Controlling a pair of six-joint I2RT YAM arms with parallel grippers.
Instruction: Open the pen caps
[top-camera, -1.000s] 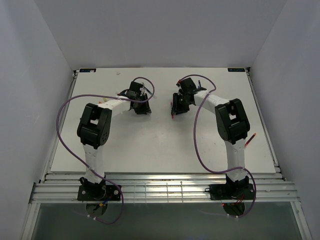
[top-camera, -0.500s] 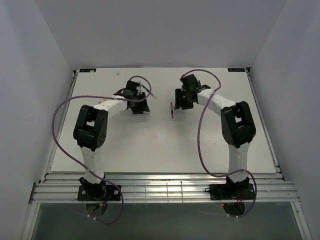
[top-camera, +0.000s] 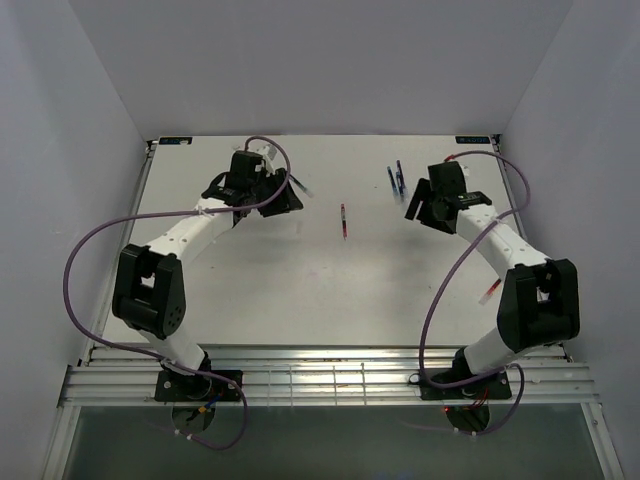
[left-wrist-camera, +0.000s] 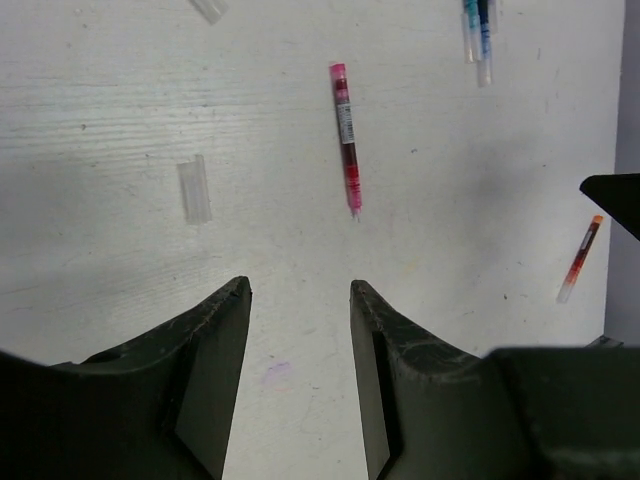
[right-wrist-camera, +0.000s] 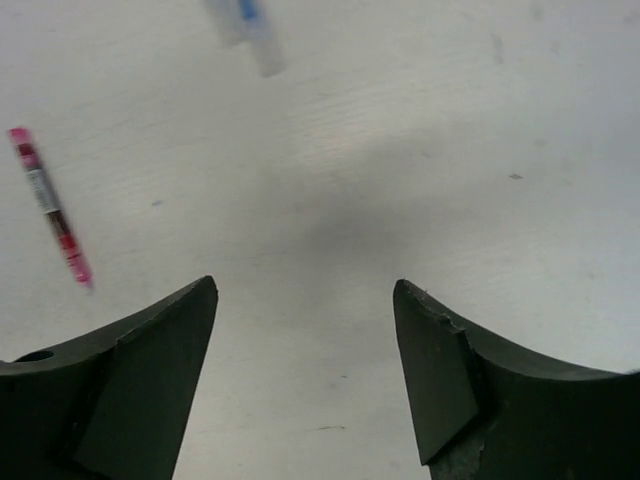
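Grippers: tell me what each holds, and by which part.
Nothing. Left gripper and right gripper are both open and empty; the red pen lies free on the table.

This is a robot laboratory cell: plain white walls enclose a white table, and the left arm and right arm stand on aluminium rails.

Left hand and right hand hover parted, holding nothing.

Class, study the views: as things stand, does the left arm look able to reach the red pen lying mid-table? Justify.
Probably yes. The left gripper is open and empty, the red pen lies just ahead on bare table, and the clear tube sits off to one side.
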